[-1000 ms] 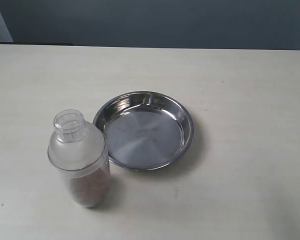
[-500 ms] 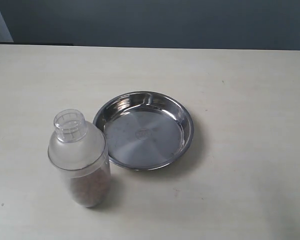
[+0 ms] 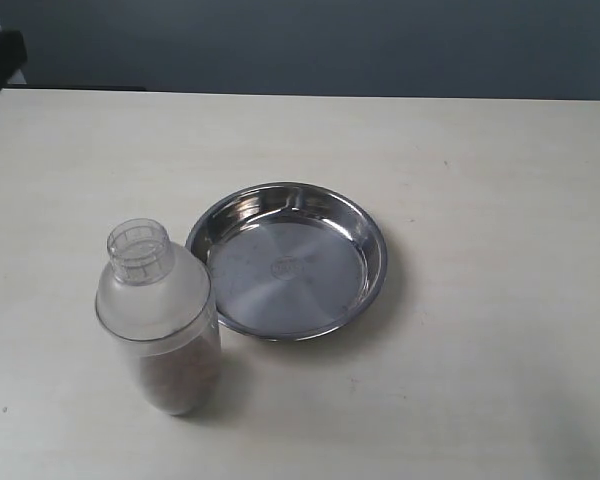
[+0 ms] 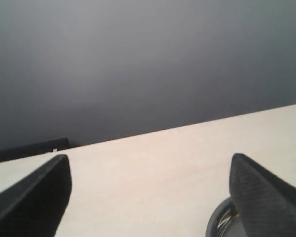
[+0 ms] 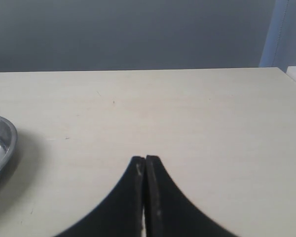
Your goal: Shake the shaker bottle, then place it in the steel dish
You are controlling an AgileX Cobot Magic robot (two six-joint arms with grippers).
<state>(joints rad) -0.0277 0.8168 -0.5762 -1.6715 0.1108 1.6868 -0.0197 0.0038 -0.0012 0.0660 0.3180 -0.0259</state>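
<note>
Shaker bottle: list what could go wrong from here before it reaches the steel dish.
1. The shaker bottle stands tall beside the steel dish, close by its rim; a finger coming in on that side could strike the rim or tip the bottle.
2. Its smooth clear plastic might slip during shaking.
3. The open left gripper has no sight of the bottle in its wrist view, so its approach could land off-centre.

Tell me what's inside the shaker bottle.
Brown granules show through the clear lower body of the shaker bottle. The frosted shoulder blurs everything above that, so how high the granules reach cannot be seen.
</note>
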